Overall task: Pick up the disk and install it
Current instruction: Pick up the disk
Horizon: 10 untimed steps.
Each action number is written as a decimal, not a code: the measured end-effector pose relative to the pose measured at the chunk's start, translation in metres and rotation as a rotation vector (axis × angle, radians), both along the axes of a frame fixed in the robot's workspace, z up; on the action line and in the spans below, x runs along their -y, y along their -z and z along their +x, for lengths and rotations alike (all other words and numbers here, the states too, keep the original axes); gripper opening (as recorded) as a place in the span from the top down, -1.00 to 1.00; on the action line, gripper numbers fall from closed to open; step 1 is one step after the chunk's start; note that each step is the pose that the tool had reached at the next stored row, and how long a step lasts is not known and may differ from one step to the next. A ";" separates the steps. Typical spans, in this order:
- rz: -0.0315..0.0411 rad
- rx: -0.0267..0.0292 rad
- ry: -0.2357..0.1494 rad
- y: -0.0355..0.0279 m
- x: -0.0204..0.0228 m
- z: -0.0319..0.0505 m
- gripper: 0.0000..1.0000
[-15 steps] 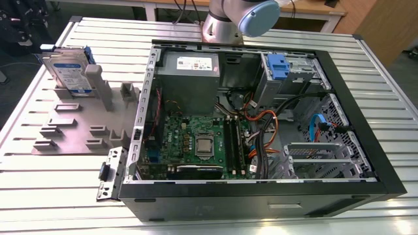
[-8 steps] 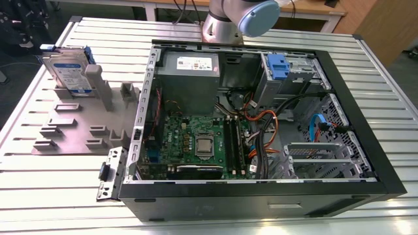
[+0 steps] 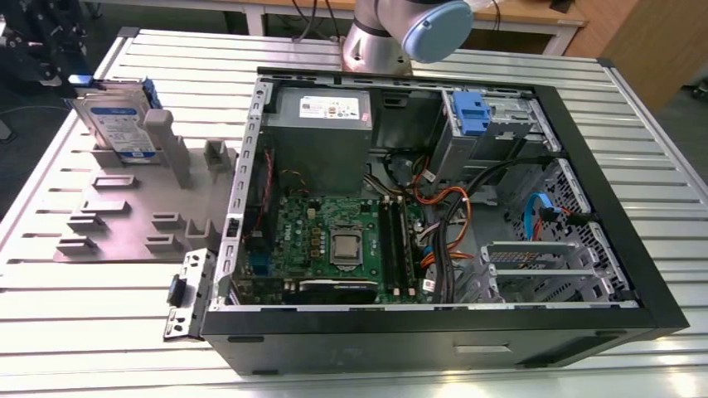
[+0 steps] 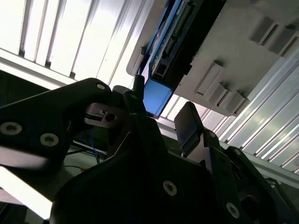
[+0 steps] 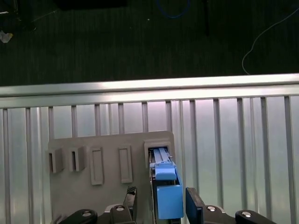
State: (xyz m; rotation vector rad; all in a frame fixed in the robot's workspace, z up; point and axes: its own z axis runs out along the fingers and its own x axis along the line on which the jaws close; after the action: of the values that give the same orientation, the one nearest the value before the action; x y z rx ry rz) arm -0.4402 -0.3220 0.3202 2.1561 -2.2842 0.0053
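Note:
The disk stands upright on its edge in a slot of the grey holder plate, at the exterior view's left beside the computer case. In the first wrist view its blue bracket points up towards the camera, and my gripper is open above it. One finger and the other finger stand on either side of the bracket, apart from it. In the second wrist view the blue bracket end sits between the same open gripper fingertips.
The open black computer case lies on the slatted metal table, with a motherboard, orange and blue cables, and a grey metal cage with a blue handle. The arm rises behind the case. The table's far edge borders dark floor.

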 end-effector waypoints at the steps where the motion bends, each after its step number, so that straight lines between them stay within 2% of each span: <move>1: 0.0000 -0.0001 0.000 0.0018 0.0000 0.0000 -0.07; 5: 0.0000 -0.0010 0.000 0.0081 -0.0001 -0.0001 -0.07; 10: 0.0000 -0.0011 0.000 0.0084 -0.0001 -0.0001 -0.07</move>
State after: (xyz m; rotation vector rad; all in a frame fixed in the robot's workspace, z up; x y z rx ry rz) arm -0.4403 -0.3219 0.3118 2.1554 -2.2838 0.0041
